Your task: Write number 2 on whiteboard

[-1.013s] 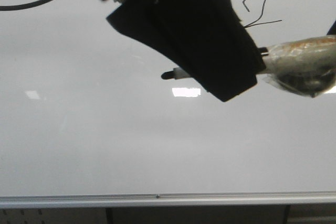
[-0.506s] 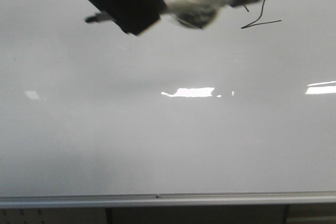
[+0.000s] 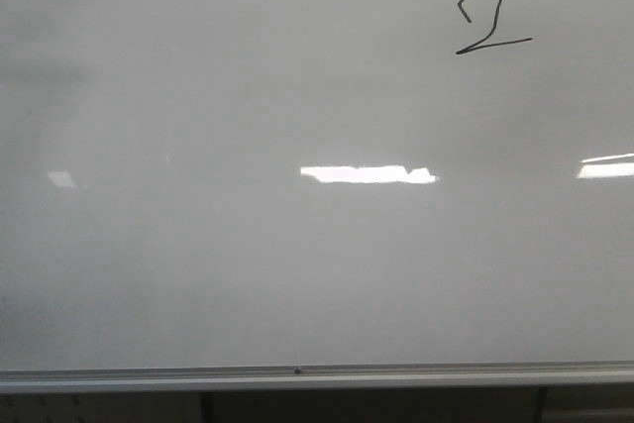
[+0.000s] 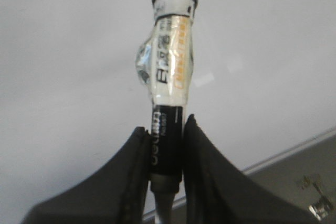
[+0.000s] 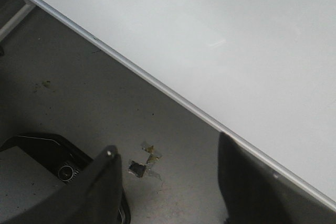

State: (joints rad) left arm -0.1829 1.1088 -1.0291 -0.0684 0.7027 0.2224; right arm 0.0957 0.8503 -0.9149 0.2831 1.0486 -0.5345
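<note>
The left gripper (image 4: 167,182) has two black fingers (image 4: 126,182) with a matte, slightly fabric-like surface, broad at the bottom of the frame and curving up to narrow rounded tips. The right gripper (image 5: 168,182) has fingers (image 5: 100,192) of the same dark make, one catching a grey sheen with a small pale dot near its tip.

Left gripper (image 4: 164,182) and marker (image 4: 170,85) left front view
</note>
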